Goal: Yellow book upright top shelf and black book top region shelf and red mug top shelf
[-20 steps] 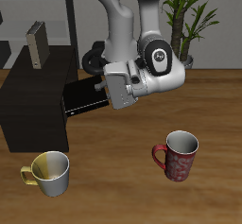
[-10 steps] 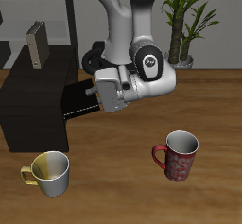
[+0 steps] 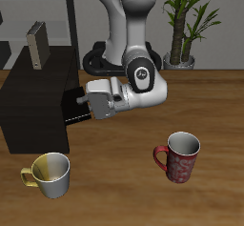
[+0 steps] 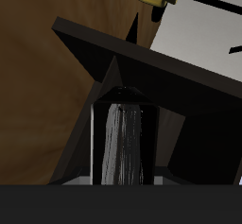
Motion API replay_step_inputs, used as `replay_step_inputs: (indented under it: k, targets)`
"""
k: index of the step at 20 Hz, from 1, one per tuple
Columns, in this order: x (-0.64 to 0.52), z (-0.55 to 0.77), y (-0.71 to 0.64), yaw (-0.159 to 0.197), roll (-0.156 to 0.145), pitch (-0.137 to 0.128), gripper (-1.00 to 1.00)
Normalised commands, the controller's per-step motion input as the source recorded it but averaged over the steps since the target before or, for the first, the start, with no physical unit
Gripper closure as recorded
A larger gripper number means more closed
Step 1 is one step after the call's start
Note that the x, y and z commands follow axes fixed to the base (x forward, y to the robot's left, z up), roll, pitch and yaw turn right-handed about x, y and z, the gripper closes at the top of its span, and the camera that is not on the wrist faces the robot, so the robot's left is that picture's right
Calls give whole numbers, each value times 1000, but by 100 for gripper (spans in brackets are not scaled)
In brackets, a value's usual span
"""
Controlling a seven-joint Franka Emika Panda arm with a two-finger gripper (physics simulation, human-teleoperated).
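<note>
Where hand [image 3: 80, 98] hides black book [image 3: 74, 103], grip unclear

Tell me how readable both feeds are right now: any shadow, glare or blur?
Exterior view: sharp, even light, no glare; black book barely separates from the black shelf. Wrist view: mostly dark, shelf nearly featureless, fingers hard to make out; only a grey streaked strip and white and yellow patches near the top stand out.

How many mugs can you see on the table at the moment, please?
2. The red mug stands near the table's front edge, and the white-and-yellow mug stands near that edge too, in front of the shelf. The arm could hide others.
</note>
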Motion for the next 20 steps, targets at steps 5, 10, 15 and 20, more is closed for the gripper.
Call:
replay_step_inputs:
  k: [5, 10, 15, 20]
  targets:
    - [-23, 3, -290, -41, -54, 42, 100]
    - [60, -83, -286, -15, -37, 54, 100]
    - [147, -277, -229, -16, 54, 139, 100]
    - [99, -135, 30, -102, 250, 121, -100]
